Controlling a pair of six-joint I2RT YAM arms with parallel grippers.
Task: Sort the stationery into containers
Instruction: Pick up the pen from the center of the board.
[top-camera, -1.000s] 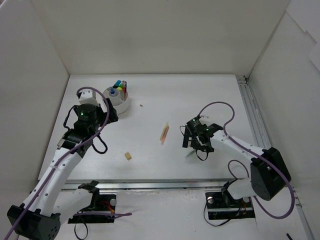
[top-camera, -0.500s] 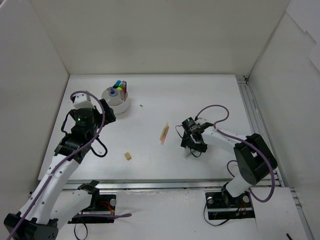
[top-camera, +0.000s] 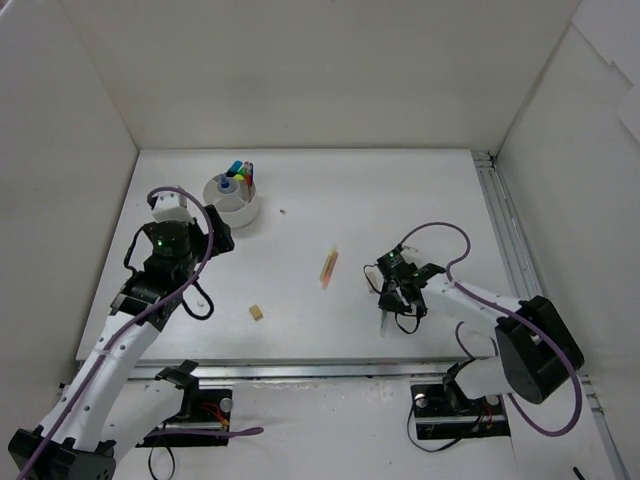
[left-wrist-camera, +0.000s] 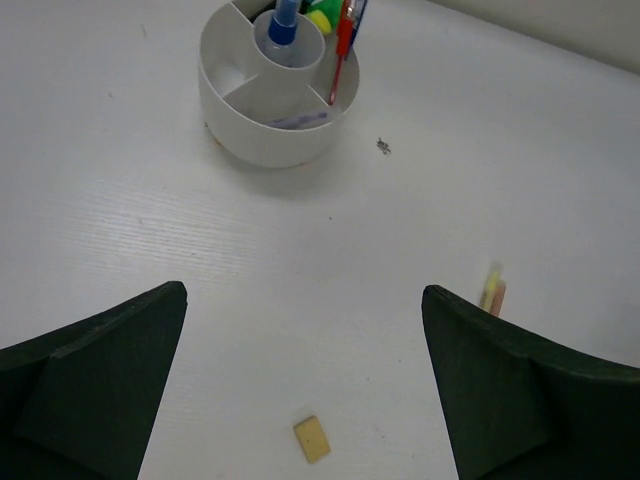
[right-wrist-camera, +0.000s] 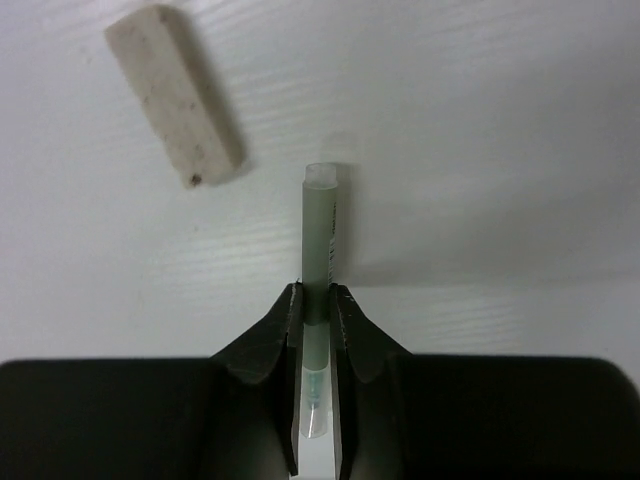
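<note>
Pen (right-wrist-camera: 320, 215), grey I think, just pinched by my right gripper (right-wrist-camera: 316, 300) near table's (top-camera: 400, 200) front edge; left gripper (left-wrist-camera: 303, 293) spread. Ready to lift.

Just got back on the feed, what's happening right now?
The right gripper is shut on a thin grey pen down at the table. The left gripper is open and holds nothing, hovering short of the white bowl, which already has a red pen and other items in it. A small beige eraser and a cream stick lie loose, not yet sorted.
</note>
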